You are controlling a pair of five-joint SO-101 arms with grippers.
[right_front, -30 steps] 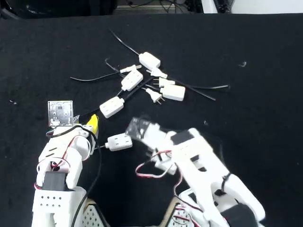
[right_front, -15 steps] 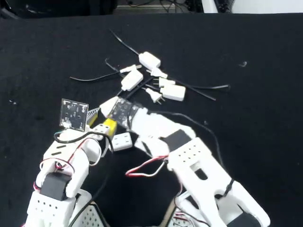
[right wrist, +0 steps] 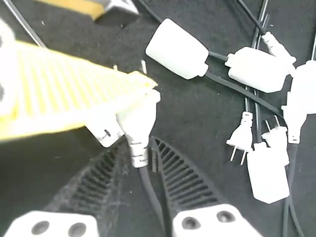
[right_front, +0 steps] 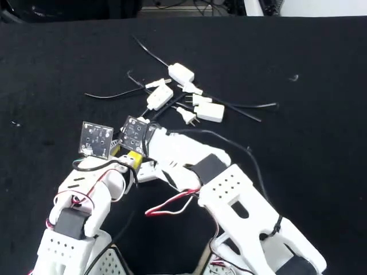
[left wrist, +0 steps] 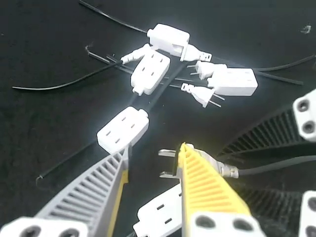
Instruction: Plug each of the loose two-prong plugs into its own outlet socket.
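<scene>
left gripper agape, right gripper tight

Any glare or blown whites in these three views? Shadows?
High view: the sockets glare bright white against the black cloth, and no shadows show on it. Left wrist view: the middle socket glows with a faint halo. Right wrist view: the held plug looks washed out.

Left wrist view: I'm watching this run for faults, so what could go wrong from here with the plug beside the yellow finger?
The plug held by the right gripper sits close against the yellow finger of the left gripper; a bump could twist its prongs off line. Its cord trails off sideways and might snag, or drag the socket aside.
</scene>
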